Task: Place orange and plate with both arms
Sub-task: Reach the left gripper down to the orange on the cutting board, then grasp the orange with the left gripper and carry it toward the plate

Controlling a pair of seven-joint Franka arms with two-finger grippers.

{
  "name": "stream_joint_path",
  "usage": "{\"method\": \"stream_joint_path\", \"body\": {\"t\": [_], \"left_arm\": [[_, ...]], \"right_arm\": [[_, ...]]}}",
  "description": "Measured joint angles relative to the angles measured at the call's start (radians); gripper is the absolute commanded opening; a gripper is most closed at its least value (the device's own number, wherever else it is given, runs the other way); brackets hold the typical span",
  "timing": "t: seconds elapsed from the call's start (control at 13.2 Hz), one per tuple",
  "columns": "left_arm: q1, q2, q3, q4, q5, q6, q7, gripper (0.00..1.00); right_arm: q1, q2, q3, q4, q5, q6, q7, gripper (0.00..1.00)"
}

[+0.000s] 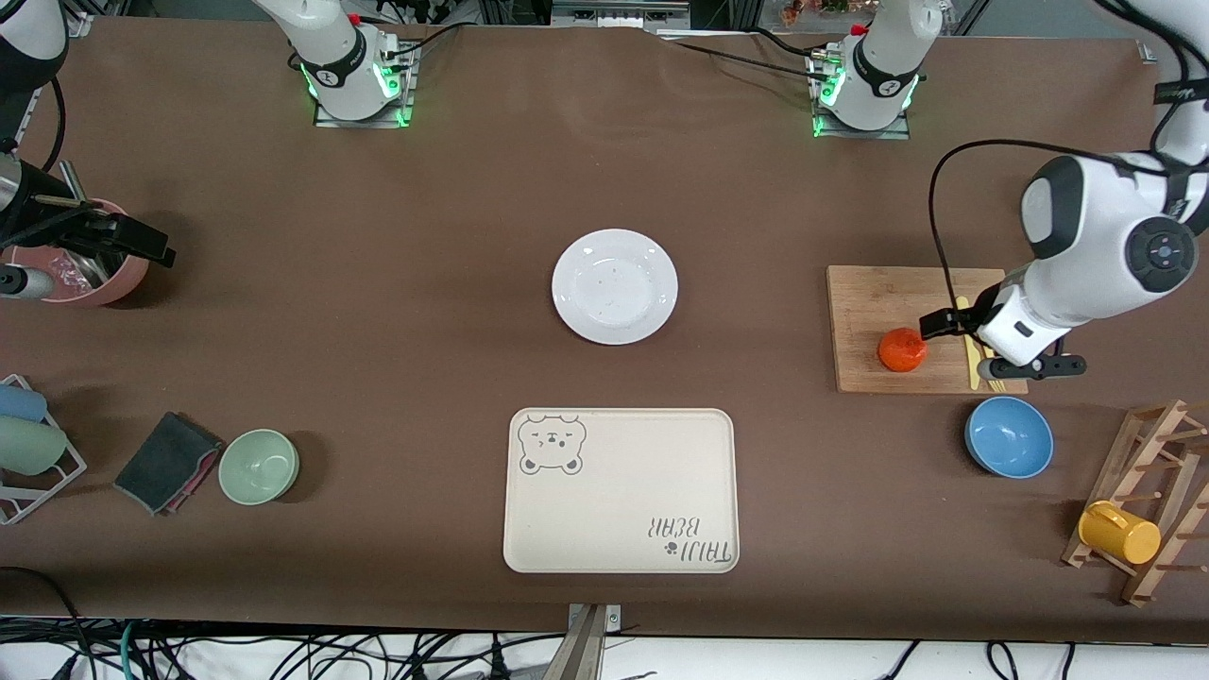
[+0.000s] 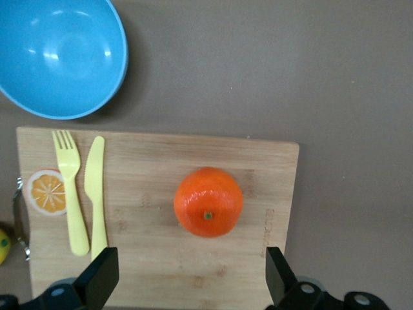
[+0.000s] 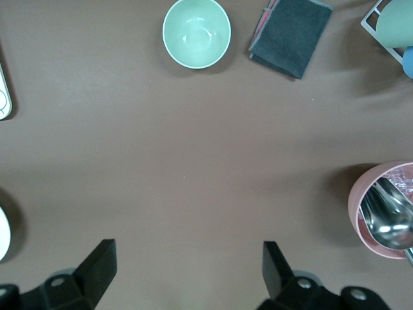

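1. The bear-print tray (image 1: pixel 621 489) lies nearest the front camera.
2. The orange (image 1: pixel 902 349) sits on the wooden cutting board (image 1: pixel 864 321), at about 4 o'clock from the plate (image 1: pixel 615 285), well apart from it.
3. The left gripper (image 2: pixel 190 281) hangs over the board beside the orange, jaws spread wide, holding nothing.
4. The right gripper (image 3: pixel 187 274) hangs over bare table near the pink utensil pot (image 1: pixel 90 269), jaws wide and empty.

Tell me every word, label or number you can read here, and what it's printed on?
"TAIJI BEAR": on the cream tray, upside down in the front view, in the corner diagonally across from its bear-face drawing.
White lettering on the left arm's black band: too small to read.
The cutting board's stamped lettering: too faint to read.
The plate and bowls show no text.
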Motion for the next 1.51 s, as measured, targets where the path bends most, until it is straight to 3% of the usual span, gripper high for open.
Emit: {"method": "stream_joint_path", "body": {"t": [0.6,1.06,1.13,1.21,1.28,1.36,1.51], "left_arm": [[-0.015,0.145,-0.006,-0.037,-0.042,0.213,-0.002,1.0],[-0.015,0.17,-0.005,-0.08,-0.042,0.244,-0.002,0.99],[-0.015,0.174,-0.005,-0.091,-0.042,0.267,-0.002,0.82],[-0.015,0.178,-0.005,-0.101,-0.042,0.286,-0.002,0.37],[-0.015,0.181,-0.005,-0.105,-0.042,0.293,-0.002,0.15],[-0.015,0.182,-0.005,-0.105,-0.042,0.295,-0.002,0.0],[-0.015,0.18,-0.004,-0.105,-0.042,0.296,-0.002,0.0]], "right_arm": [[0.0,0.0,0.0,0.0,0.0,0.0,0.0,1.0],[0.0,0.0,0.0,0.0,0.0,0.0,0.0,1.0],[0.0,0.0,0.0,0.0,0.0,0.0,0.0,1.0],[0.0,0.0,0.0,0.0,0.0,0.0,0.0,1.0],[0.0,0.0,0.0,0.0,0.0,0.0,0.0,1.0],[0.0,0.0,0.0,0.0,0.0,0.0,0.0,1.0],[0.0,0.0,0.0,0.0,0.0,0.0,0.0,1.0]]}}
